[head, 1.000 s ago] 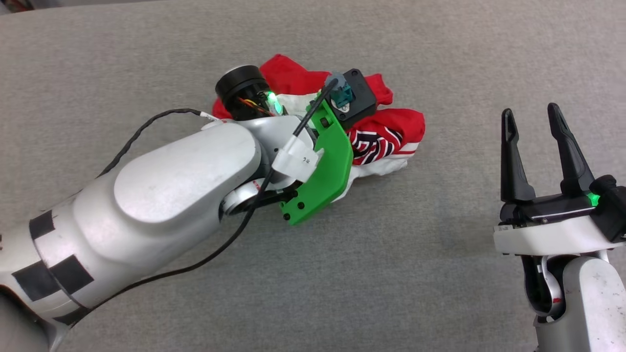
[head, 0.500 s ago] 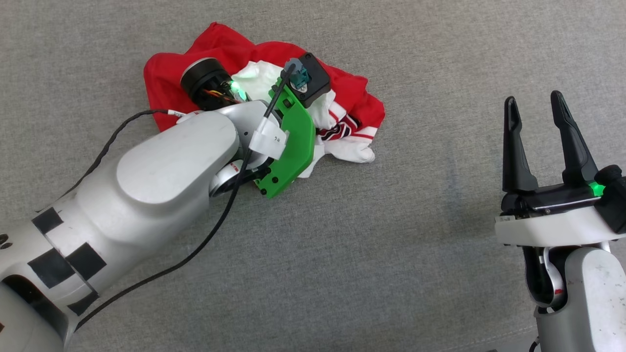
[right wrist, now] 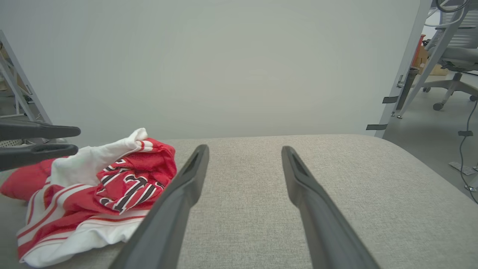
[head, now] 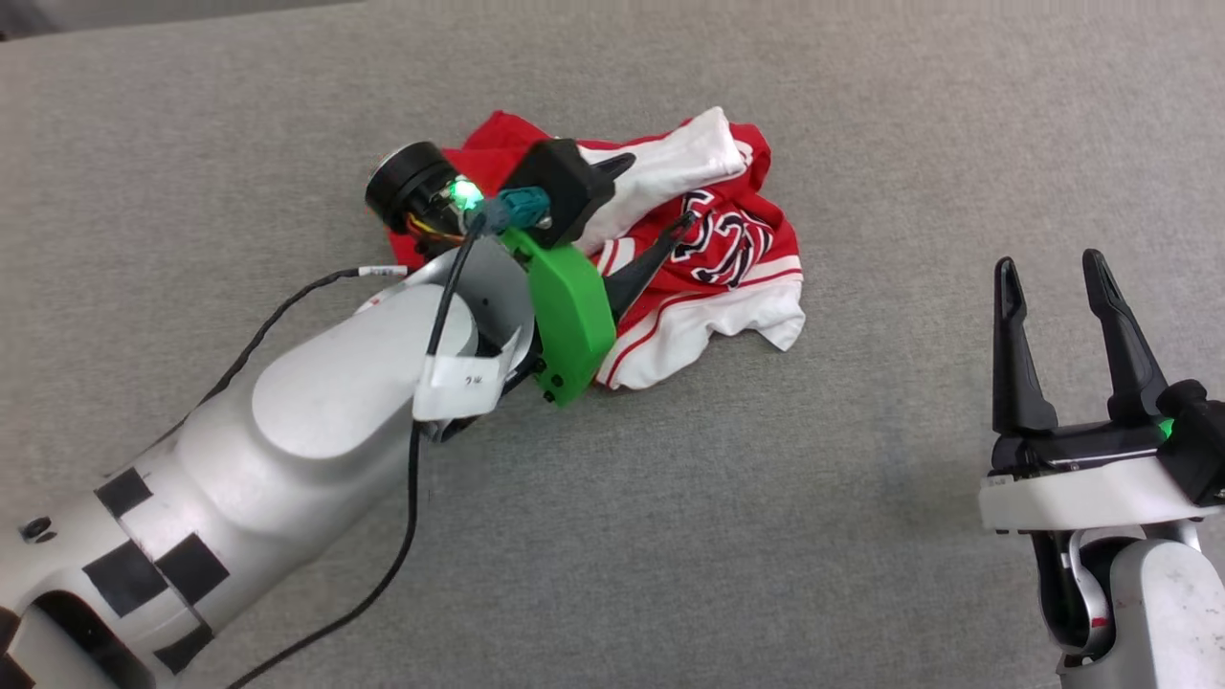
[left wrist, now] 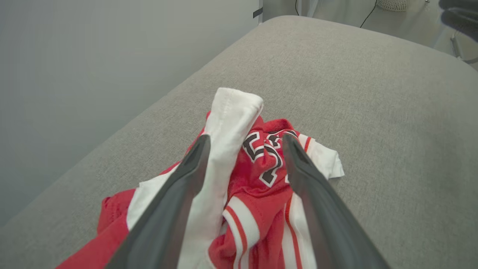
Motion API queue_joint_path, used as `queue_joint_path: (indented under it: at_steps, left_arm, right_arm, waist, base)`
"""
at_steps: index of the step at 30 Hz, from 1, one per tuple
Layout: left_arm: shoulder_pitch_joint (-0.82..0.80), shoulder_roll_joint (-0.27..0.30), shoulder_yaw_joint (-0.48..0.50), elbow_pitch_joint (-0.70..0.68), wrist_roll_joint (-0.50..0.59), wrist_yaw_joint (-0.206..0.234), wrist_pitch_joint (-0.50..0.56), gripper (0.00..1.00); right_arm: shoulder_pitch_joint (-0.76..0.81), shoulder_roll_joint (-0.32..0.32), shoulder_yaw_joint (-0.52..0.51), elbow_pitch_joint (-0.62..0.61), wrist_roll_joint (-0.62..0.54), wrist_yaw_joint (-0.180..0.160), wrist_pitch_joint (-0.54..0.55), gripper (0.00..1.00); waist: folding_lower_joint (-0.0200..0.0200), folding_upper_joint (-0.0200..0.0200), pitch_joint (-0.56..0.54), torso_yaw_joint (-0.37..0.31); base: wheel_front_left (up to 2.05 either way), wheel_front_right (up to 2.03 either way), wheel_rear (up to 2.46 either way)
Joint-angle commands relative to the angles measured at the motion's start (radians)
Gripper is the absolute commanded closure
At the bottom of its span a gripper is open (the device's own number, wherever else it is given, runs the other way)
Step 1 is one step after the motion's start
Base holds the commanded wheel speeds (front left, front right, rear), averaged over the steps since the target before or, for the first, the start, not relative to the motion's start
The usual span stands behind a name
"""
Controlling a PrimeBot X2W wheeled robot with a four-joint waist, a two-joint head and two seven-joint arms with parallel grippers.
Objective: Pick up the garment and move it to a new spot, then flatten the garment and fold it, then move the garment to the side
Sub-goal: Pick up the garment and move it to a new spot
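From the head, the garment (head: 713,287) lies bunched on the grey cushion (head: 861,536), long axis left to right. The left gripper (head: 654,191) is spread over it, the right gripper (head: 1053,273) spread too, well apart. Left wrist: its white sleeve (left wrist: 231,112) points away between the jaws. Right wrist: the heap sits off left.
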Motion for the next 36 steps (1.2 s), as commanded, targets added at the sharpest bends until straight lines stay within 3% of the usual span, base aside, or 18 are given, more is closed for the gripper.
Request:
queue_joint_path:
  at_steps: [1,7,11,15,17,21,24,32,36]
  left_arm:
    - [0.039,0.017,0.015,-0.01,0.009,0.034,-0.038,0.0]
    - [0.17,0.058,0.093,-0.053,0.02,0.201,-0.198,0.0]
    - [0.281,0.075,0.189,-0.079,0.032,0.315,-0.229,0.0]
    - [0.411,0.068,0.353,-0.152,0.108,0.391,-0.231,0.0]
    - [0.537,0.053,0.48,-0.197,0.177,0.42,-0.231,0.0]
    - [0.693,0.019,0.629,-0.241,0.266,0.429,-0.232,0.0]
    - [0.799,-0.016,0.718,-0.259,0.323,0.409,-0.232,0.0]
    - [1.009,-0.155,0.875,-0.236,0.466,0.274,-0.232,0.0]
    - [1.047,-0.205,0.927,-0.234,0.522,0.239,-0.232,0.0]
  right_arm:
    - [0.013,0.0,-0.001,0.001,-0.009,-0.001,-0.003,0.0]
    - [0.036,0.0,-0.013,0.0,-0.031,-0.001,-0.003,0.0]
    - [0.05,0.0,-0.021,-0.002,-0.035,-0.001,-0.003,0.0]
    - [0.066,0.0,-0.028,0.001,-0.034,-0.001,-0.003,0.0]
    - [0.081,0.0,-0.035,0.008,-0.03,-0.001,-0.003,0.0]
    - [0.103,0.0,-0.031,0.021,-0.022,-0.001,-0.003,0.0]
    - [0.122,0.0,-0.029,0.033,-0.017,-0.001,-0.003,0.0]
    - [0.188,0.0,-0.018,0.074,0.004,-0.001,-0.003,0.0]
    - [0.212,0.0,-0.014,0.088,0.016,-0.001,-0.003,0.0]
  waist:
    - [0.0,-0.0001,-0.109,0.104]
    - [0.0,-0.0001,-0.164,0.155]
    - [0.0,-0.0001,-0.188,0.186]
    - [0.0,-0.0001,-0.21,0.213]
    - [0.0,-0.0001,-0.23,0.229]
    - [0.0,-0.0001,-0.259,0.239]
    - [0.0,-0.0001,-0.28,0.244]
    - [0.0,-0.0001,-0.328,0.237]
    - [0.0,-0.0001,-0.341,0.228]
  base:
    - [0.0,0.0,0.0]
    - [0.0,0.0,0.0]
    - [0.0,0.0,0.0]
    - [0.0,0.0,0.0]
    - [0.0,0.0,0.0]
    - [0.0,0.0,0.0]
    - [0.0,0.0,0.0]
    - [0.0,0.0,0.0]
    - [0.0,0.0,0.0]
